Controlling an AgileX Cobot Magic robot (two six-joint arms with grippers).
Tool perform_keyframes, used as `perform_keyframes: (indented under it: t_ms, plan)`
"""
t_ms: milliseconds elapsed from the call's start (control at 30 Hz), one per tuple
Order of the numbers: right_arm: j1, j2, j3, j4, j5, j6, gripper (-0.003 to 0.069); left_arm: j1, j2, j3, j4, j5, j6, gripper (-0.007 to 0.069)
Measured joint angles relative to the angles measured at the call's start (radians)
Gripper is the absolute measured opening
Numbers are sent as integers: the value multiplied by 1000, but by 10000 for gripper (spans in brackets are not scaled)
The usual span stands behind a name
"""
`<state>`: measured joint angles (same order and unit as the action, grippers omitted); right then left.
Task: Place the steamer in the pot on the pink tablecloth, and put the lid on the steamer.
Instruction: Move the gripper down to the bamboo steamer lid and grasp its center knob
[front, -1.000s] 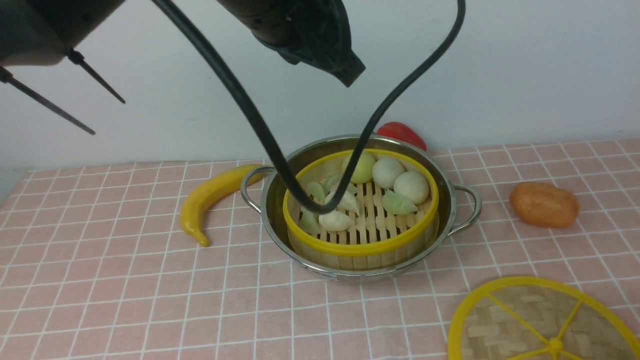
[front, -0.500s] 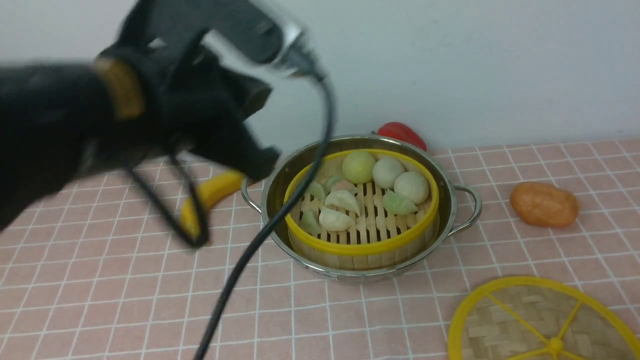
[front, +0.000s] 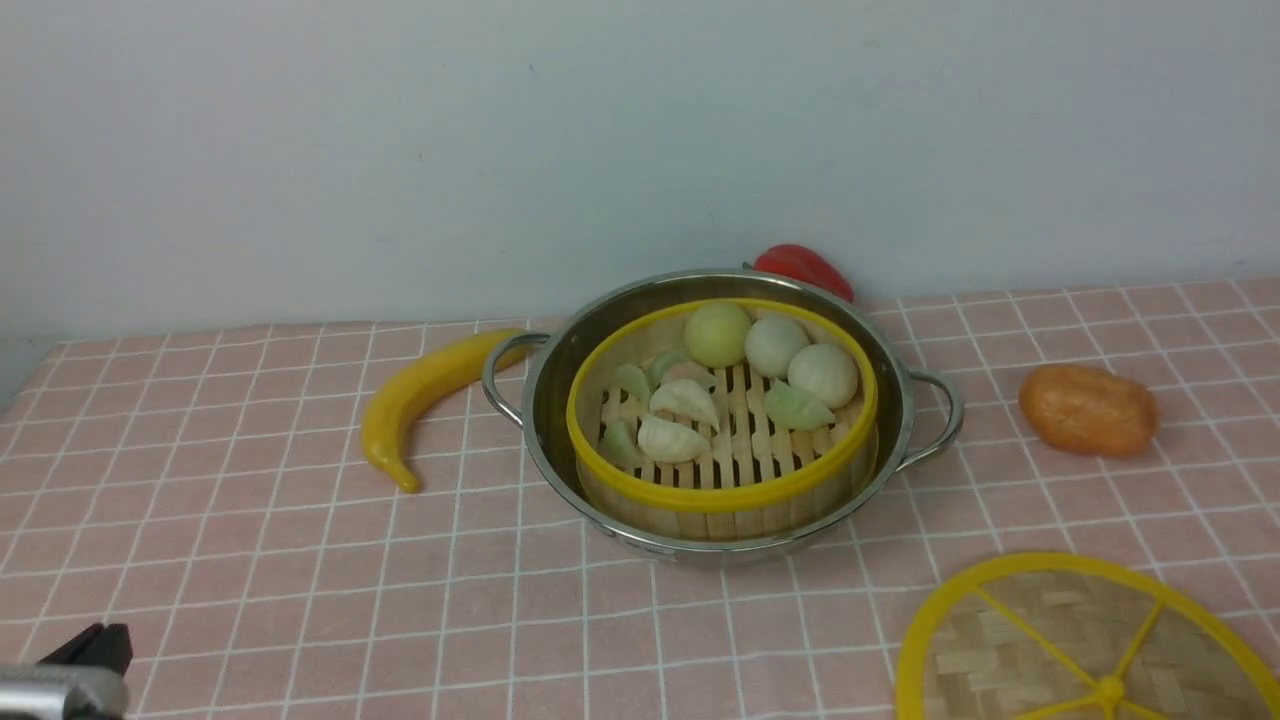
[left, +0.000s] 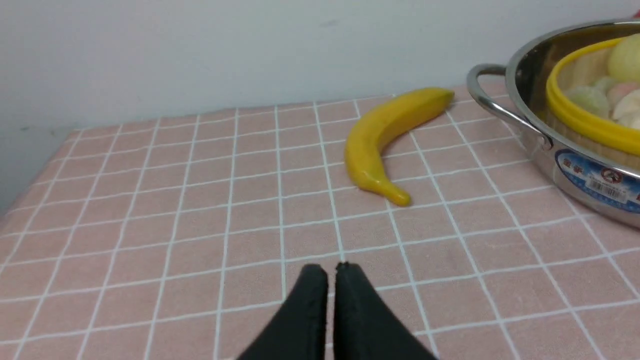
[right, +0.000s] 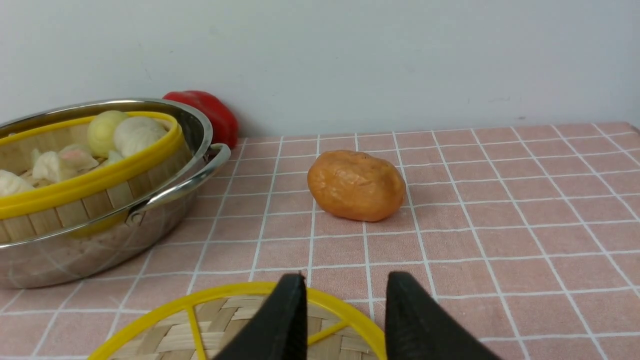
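The steamer (front: 720, 495), a yellow-rimmed bamboo basket with buns and dumplings, sits inside the shiny pot (front: 545, 400) on the pink tablecloth (front: 250, 560). No gripper touches it. The lid (front: 1040, 640), a woven disc with yellow rim and spokes, lies flat at the front right. My right gripper (right: 347, 276) hovers open short of the lid's (right: 240, 320) far rim, nothing between its fingers. My left gripper (left: 331, 266) is low over bare cloth, left of the pot (left: 575, 170), its fingers nearly together and empty. Only a bit of the left arm (front: 70, 675) shows in the front view.
A yellow banana (front: 420, 395) lies just left of the pot's handle. An orange potato-like lump (front: 1088, 408) sits to the pot's right. A red pepper (front: 800, 268) rests behind the pot against the pale wall.
My left arm and its cable swung from above the pot down to the left, leaving only a bit at the front-left corner. The steamer stays in the pot.
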<state>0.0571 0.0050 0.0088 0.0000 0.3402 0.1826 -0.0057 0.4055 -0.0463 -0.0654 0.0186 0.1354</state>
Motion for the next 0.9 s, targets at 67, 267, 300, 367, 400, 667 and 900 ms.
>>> perform_keyframes:
  t_ms: [67,267,300,367,400,667,900]
  plan:
    - [0,0,0,0,0,0,243,9,-90,37,1,0,-1,22]
    - [0,0,0,0,0,0,243,11,-299,53,26,133,-1,41]
    - [0,0,0,0,0,0,243,11,-305,53,27,141,-1,41]
    - [0,0,0,0,0,0,243,11,-369,53,45,228,-1,43]
    - [0,0,0,0,0,0,243,11,-392,53,52,270,-1,43]
    - [0,0,0,0,0,0,243,12,-403,53,57,321,-2,64]
    - [0,0,0,0,0,0,243,12,-404,53,57,321,-3,74]
